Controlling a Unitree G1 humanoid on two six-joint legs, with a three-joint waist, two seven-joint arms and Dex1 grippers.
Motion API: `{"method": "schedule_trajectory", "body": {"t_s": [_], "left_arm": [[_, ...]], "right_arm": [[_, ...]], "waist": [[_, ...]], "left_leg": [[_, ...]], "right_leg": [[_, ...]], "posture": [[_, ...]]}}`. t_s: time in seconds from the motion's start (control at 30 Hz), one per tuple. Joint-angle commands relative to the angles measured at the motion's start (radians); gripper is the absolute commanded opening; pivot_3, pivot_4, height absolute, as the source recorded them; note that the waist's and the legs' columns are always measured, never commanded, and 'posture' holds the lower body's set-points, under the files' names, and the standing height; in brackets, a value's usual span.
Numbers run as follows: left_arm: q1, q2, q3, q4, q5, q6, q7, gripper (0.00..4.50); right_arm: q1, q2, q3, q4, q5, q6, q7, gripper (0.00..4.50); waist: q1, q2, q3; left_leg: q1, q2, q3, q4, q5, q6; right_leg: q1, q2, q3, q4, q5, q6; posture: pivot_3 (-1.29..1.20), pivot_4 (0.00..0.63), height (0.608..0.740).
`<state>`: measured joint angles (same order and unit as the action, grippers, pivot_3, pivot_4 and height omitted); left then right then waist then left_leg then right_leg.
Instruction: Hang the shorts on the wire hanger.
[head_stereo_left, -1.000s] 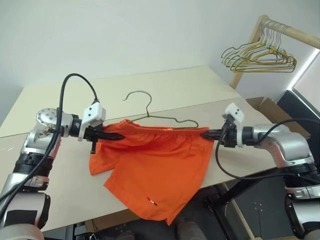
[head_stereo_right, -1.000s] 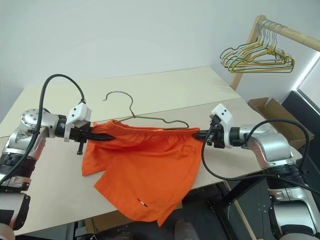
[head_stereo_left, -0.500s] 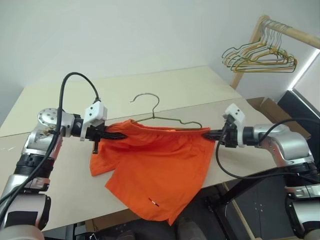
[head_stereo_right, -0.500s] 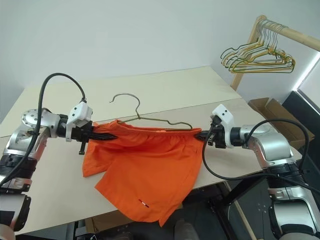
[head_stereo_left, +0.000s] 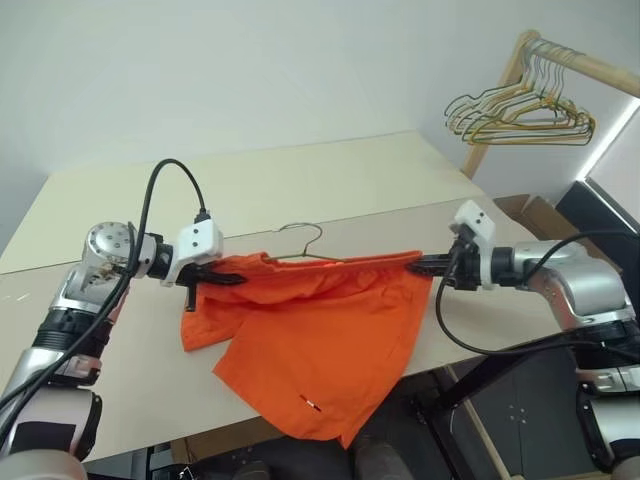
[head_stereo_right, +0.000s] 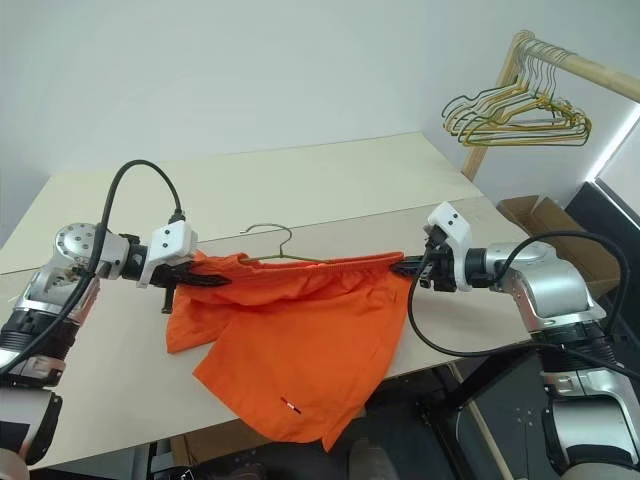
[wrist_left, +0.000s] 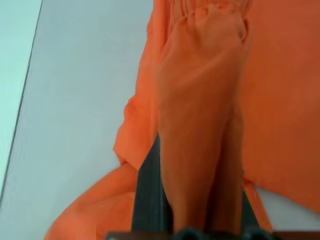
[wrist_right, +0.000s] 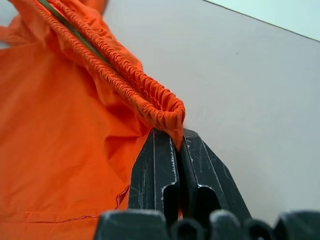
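I've got the orange shorts (head_stereo_left: 320, 335) strung between both arms above the worktop (head_stereo_left: 330, 185): left gripper (head_stereo_left: 232, 280) pinched tight on one end of the gathered waistband, right gripper (head_stereo_left: 425, 265) clamped on the other. The legs hang limp over the worktop's front edge. Light, floppy cloth; I reckon the elastic band is the only firm place to grip. The wire hanger (head_stereo_left: 300, 243) sits inside the band, hook poking up.

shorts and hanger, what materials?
Shorts: thin, soft woven fabric, likely matte synthetic or cotton; it drapes and creases, and the waistband is gathered elastic. Hanger: thin olive-green metal wire, judging by its bent hook.
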<state>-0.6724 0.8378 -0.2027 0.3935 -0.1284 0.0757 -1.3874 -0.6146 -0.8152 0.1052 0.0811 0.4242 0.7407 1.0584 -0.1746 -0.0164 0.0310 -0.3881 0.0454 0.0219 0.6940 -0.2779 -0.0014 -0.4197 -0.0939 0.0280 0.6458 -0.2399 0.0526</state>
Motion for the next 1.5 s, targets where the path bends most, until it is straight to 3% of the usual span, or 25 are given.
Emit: {"method": "schedule_trajectory", "body": {"t_s": [0.03,0.17,0.27,0.47,0.6,0.63,0.83,1.2,1.33,1.5], "left_arm": [[-0.033,0.014,0.006,0.050,0.033,0.013,-0.004,0.00],[-0.080,-0.033,-0.013,0.077,0.040,0.016,-0.005,0.00],[-0.115,-0.069,-0.019,0.100,0.049,0.021,-0.003,0.00],[-0.144,-0.091,-0.011,0.130,0.058,0.019,-0.017,0.00],[-0.139,-0.084,-0.008,0.129,0.058,0.013,-0.025,0.00],[-0.137,-0.083,-0.007,0.128,0.058,0.013,-0.026,0.00],[-0.139,-0.077,-0.009,0.122,0.060,0.011,-0.041,0.00],[-0.156,-0.080,-0.006,0.118,0.065,0.011,-0.060,0.00],[-0.151,-0.075,-0.003,0.110,0.063,0.013,-0.065,0.00],[-0.150,-0.070,0.000,0.107,0.062,0.013,-0.068,0.00]], "right_arm": [[-0.040,-0.053,-0.062,-0.081,0.004,0.018,-0.001,0.03],[-0.040,-0.025,-0.024,-0.191,0.023,0.022,0.008,0.03],[-0.023,-0.012,0.008,-0.251,0.022,0.014,0.020,0.76],[-0.009,-0.018,0.017,-0.238,-0.011,0.006,0.004,2.84],[-0.032,-0.045,-0.043,-0.207,-0.007,0.002,-0.005,4.32],[-0.044,-0.047,-0.059,-0.202,-0.004,-0.002,-0.010,4.46],[-0.164,0.034,-0.065,-0.237,0.038,0.024,-0.038,4.46],[-0.324,0.261,0.177,-0.111,-0.063,0.014,-0.037,4.46],[-0.345,0.296,0.199,-0.069,-0.087,-0.008,-0.025,3.59],[-0.358,0.318,0.211,-0.062,-0.096,-0.019,0.003,1.82]], "waist": [[-0.002,0.000,0.000],[-0.002,0.000,0.000],[-0.001,0.000,0.000],[-0.006,0.000,0.000],[-0.006,0.000,0.000],[-0.005,0.000,0.000],[-0.011,0.000,0.000],[-0.021,0.000,0.000],[-0.022,0.000,0.000],[-0.023,0.000,0.000]], "left_leg": [[0.000,0.000,0.000,0.000,0.000,0.000],[0.000,0.000,0.000,0.000,0.000,0.000],[-0.001,0.000,0.000,0.000,0.000,0.000],[0.000,0.000,0.000,0.000,0.000,0.000],[0.000,0.000,0.000,0.000,0.000,0.000],[-0.001,0.000,0.000,0.000,0.000,0.000],[0.000,0.001,0.000,0.000,0.000,0.000],[-0.001,0.000,-0.001,0.000,0.000,0.000],[-0.001,0.000,-0.001,0.000,0.000,0.000],[-0.001,0.000,-0.001,0.000,0.000,0.000]], "right_leg": [[0.000,0.000,0.000,0.000,0.000,0.000],[0.000,0.000,0.000,0.000,0.000,0.000],[0.000,0.000,0.000,0.000,0.000,0.000],[0.000,0.000,0.000,0.000,0.000,0.000],[0.000,0.000,0.000,0.000,0.000,0.000],[0.000,0.000,0.000,0.000,0.000,0.000],[-0.001,0.001,0.000,0.000,0.000,0.000],[-0.001,0.000,-0.001,0.002,0.000,0.000],[-0.001,0.000,-0.001,0.003,0.000,0.000],[-0.001,0.000,-0.001,0.003,0.000,0.000]], "posture": [[-0.16,0.000,0.740],[-0.17,0.000,0.740],[-0.18,0.000,0.740],[-0.18,0.000,0.740],[-0.17,0.000,0.740],[-0.17,0.000,0.740],[-0.17,0.000,0.740],[-0.16,0.000,0.740],[-0.15,0.000,0.740],[-0.15,0.000,0.740]]}}
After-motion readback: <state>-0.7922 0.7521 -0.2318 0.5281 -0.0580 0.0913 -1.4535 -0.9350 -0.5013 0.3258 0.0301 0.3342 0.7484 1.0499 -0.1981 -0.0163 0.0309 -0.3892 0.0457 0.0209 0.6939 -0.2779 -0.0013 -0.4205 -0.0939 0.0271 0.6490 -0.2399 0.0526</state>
